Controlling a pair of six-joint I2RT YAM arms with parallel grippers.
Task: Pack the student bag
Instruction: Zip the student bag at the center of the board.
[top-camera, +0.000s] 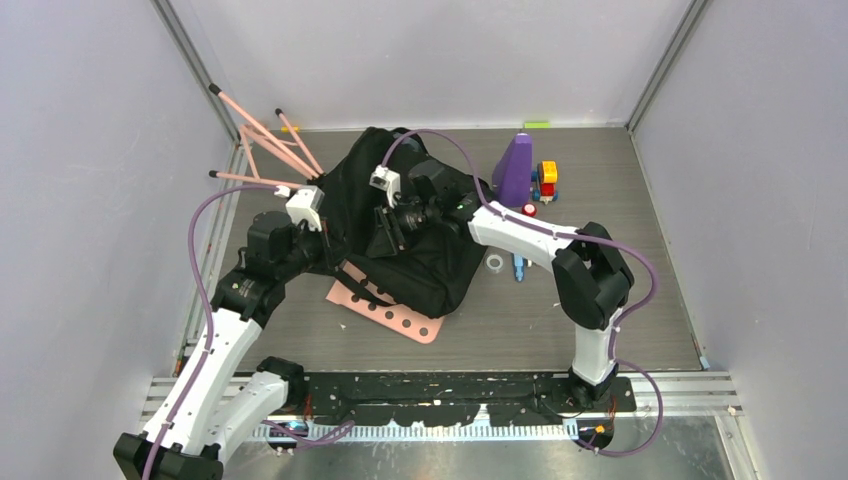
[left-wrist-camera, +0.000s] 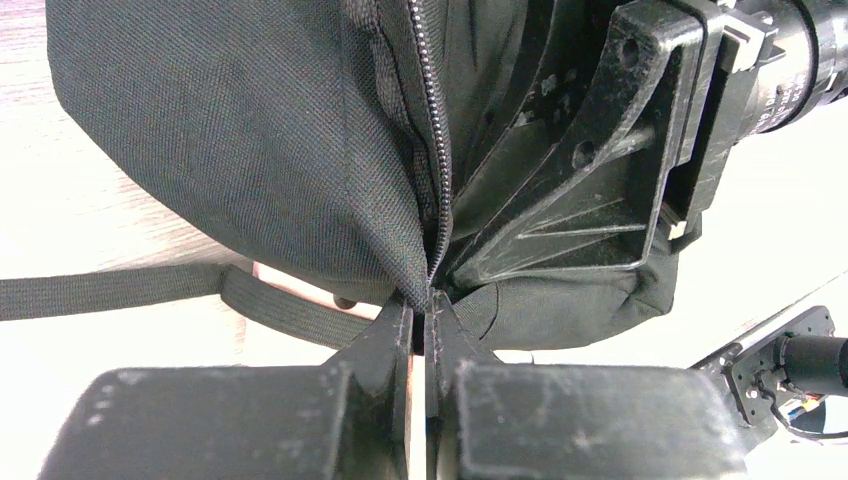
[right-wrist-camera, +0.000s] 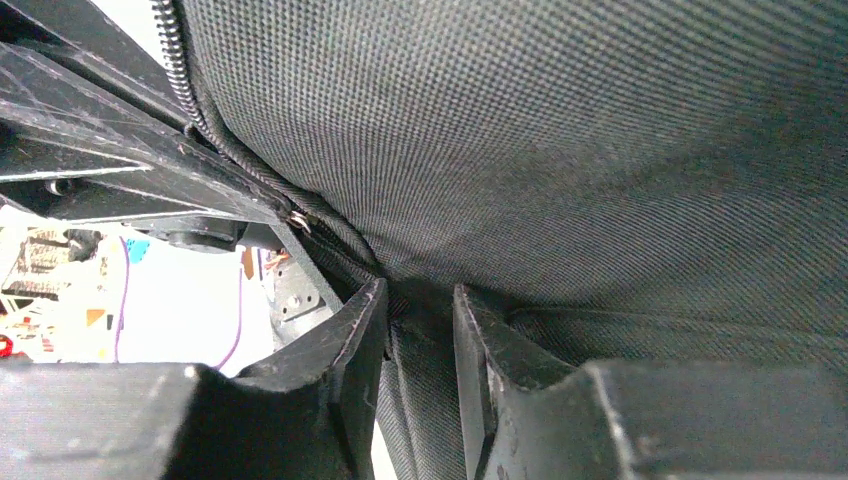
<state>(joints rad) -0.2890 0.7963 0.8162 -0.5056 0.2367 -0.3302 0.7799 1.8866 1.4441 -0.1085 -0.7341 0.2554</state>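
The student bag (top-camera: 420, 265), a black fabric backpack, lies slumped in the middle of the table on a pink perforated board (top-camera: 392, 313). My left gripper (left-wrist-camera: 425, 308) is shut on the bag's edge right at the lower end of its zipper (left-wrist-camera: 432, 150); in the top view it (top-camera: 322, 232) sits at the bag's left side. My right gripper (right-wrist-camera: 420, 300) presses against the bag's weave (right-wrist-camera: 560, 150), jaws apart, with a fold of black fabric running between them. Seen from above it (top-camera: 388, 228) is over the bag's middle. From the left wrist, its black fingers (left-wrist-camera: 590, 170) reach into the zip opening.
A loose strap (left-wrist-camera: 140, 290) trails left of the bag. Pink rods (top-camera: 265, 140) lean at the back left. A purple cone (top-camera: 515, 170), coloured blocks (top-camera: 546, 182), a red piece (top-camera: 529, 209), a tape ring (top-camera: 494, 263) and a blue item (top-camera: 519, 268) lie right of the bag.
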